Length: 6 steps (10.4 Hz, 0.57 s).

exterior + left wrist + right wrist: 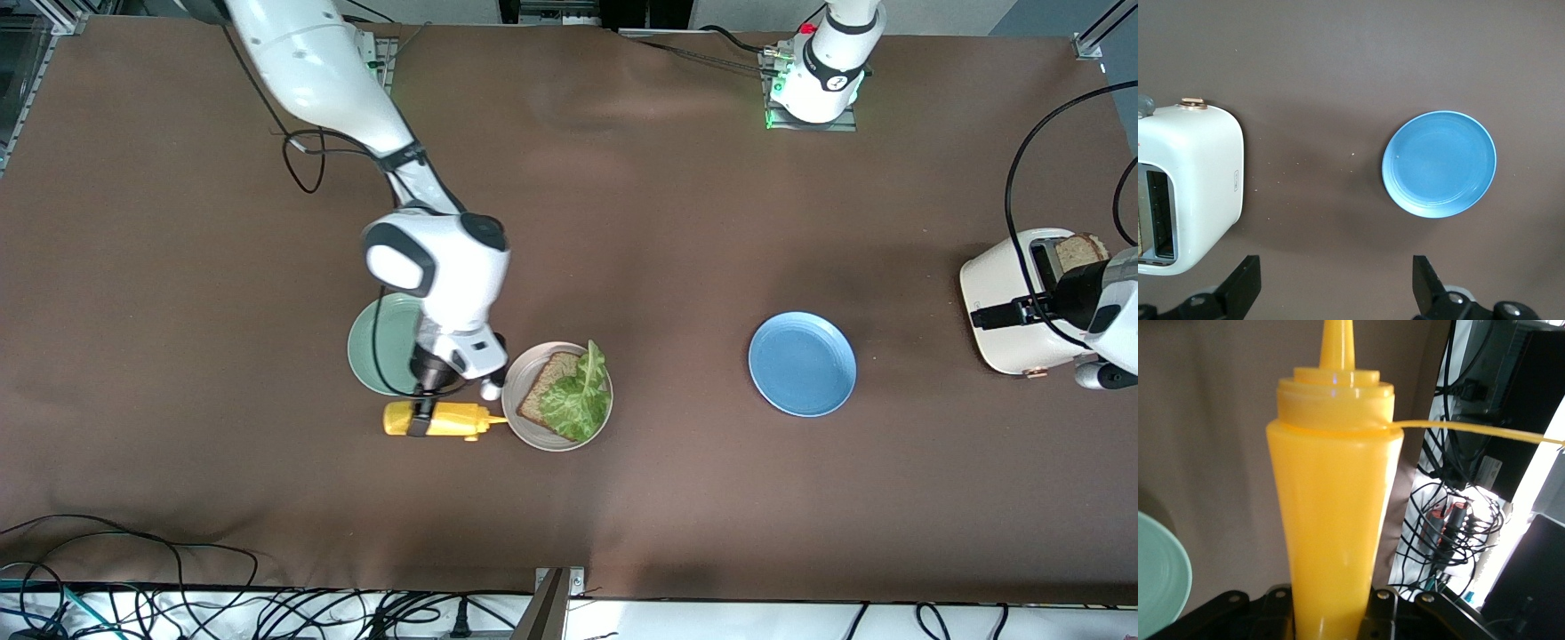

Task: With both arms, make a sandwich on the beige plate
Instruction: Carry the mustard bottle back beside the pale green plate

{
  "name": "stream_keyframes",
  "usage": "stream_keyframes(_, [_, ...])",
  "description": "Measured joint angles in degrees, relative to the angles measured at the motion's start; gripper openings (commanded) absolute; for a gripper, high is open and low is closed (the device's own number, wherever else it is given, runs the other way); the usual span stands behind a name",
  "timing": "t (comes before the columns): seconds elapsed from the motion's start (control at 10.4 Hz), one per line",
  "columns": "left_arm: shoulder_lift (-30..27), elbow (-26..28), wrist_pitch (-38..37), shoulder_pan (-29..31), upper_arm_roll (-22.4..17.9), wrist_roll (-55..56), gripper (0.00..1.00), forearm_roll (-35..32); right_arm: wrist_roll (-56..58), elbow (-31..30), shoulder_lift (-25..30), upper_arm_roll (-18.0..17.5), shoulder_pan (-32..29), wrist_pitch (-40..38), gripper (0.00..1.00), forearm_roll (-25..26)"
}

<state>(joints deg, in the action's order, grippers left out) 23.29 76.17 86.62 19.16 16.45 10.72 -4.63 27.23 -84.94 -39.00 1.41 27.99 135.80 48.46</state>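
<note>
Sandwich (565, 396): unfinished, one wholegrain bread slice with a green lettuce leaf (579, 397) on top, no second slice on it
Beige plate (520, 380): holds the bread and lettuce, just beside the mint green plate (369, 342), toward the right arm's end of the table
Right gripper (420, 414): fingers clamped on a yellow squeeze bottle (442, 419), bottle horizontal, nozzle pointing at the beige plate's rim
Left gripper (1335, 287): fingers spread wide, holding nothing, up over the table by the toaster
White toaster (1005, 293): at the left arm's end, a bread slice (1078, 251) sticking out of a slot
Blue plate (802, 364): bare, between beige plate and toaster
</note>
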Motion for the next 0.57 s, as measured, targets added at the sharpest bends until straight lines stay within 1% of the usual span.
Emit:
stream_keyframes(0.1, [-0.21, -0.08, 0.0, 0.07, -0.01, 0.0, 1.0, 0.0, 3.88, -2.19, 2.37, -1.59, -2.74, 0.52, 0.0, -6.08])
stream_keyframes(0.19, [-0.51, -0.13, 0.0, 0.25, -0.05, -0.01, 1.0, 0.0, 6.57, -3.9, 4.24, -3.34, -4.87, 0.56, 0.0, -11.07])
stream_keyframes(0.38, [-1.29, -0.17, -0.02, 1.1, -0.22, -1.85, 1.0, 0.0, 12.76, -6.91, 6.84, -9.54, -11.59, 0.44, 0.0, -19.79])
stream_keyframes(0.57, [-2.32, -0.24, -0.24, 2.96, -0.41, -4.32, 1.0, -0.01, 24.09, -10.66, 8.84, -15.27, -21.04, 0.46, 0.0, -31.47])
